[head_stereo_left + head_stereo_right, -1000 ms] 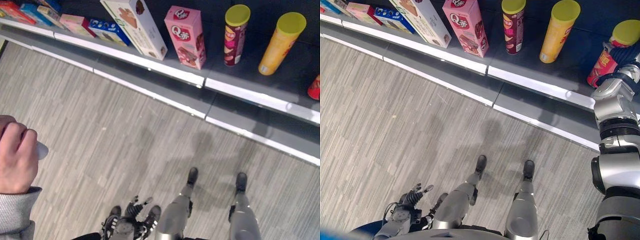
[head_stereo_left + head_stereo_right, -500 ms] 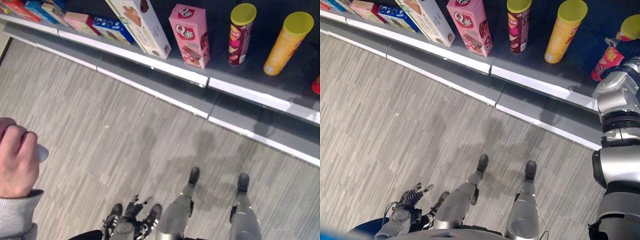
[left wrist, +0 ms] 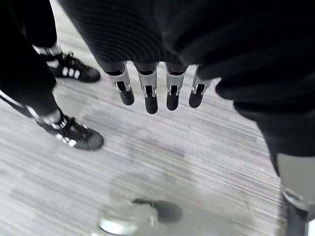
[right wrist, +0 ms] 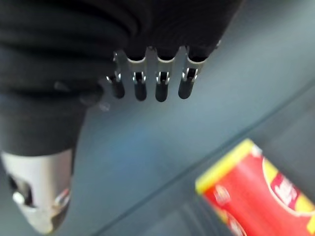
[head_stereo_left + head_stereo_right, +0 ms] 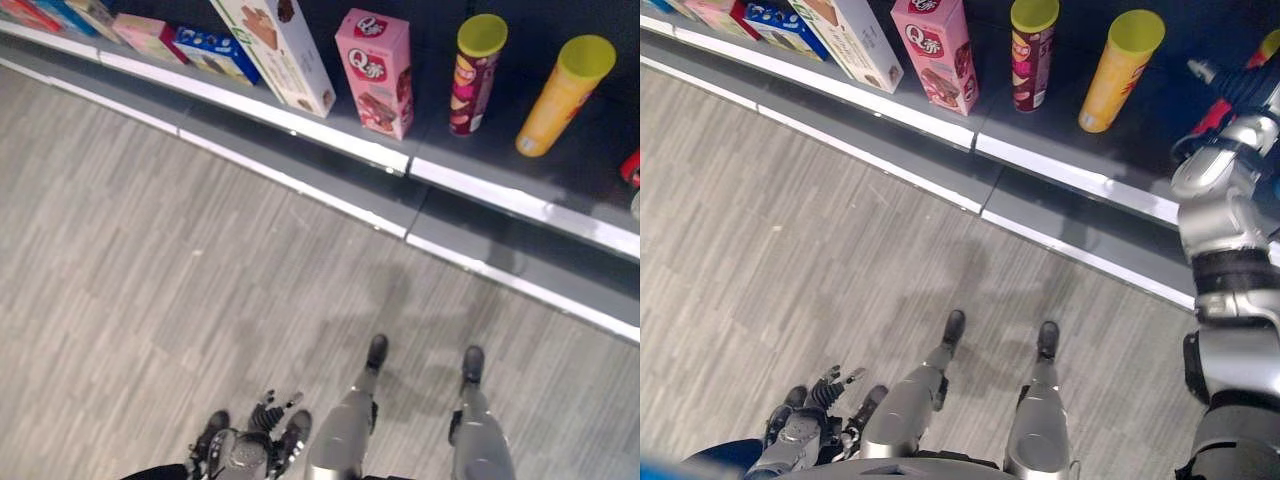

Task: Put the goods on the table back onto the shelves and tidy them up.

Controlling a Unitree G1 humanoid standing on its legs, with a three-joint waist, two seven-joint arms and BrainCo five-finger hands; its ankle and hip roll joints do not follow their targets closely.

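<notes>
**Right hand raised at the shelf, red can beside it**

The dark grey shelf runs from 10 to 3 o'clock, bearing a tall white carton, a pink box, a maroon tube and a yellow tube. At 2 o'clock the right hand reaches out with straight fingers, empty, near a red yellow-lidded can. At 7 o'clock the left hand hangs relaxed, empty, beside a person's black shoes.

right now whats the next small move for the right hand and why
Probably draw the right hand back from the shelf: its fingers point forward, straight and empty, and the red can stands free on the shelf beside it.
</notes>
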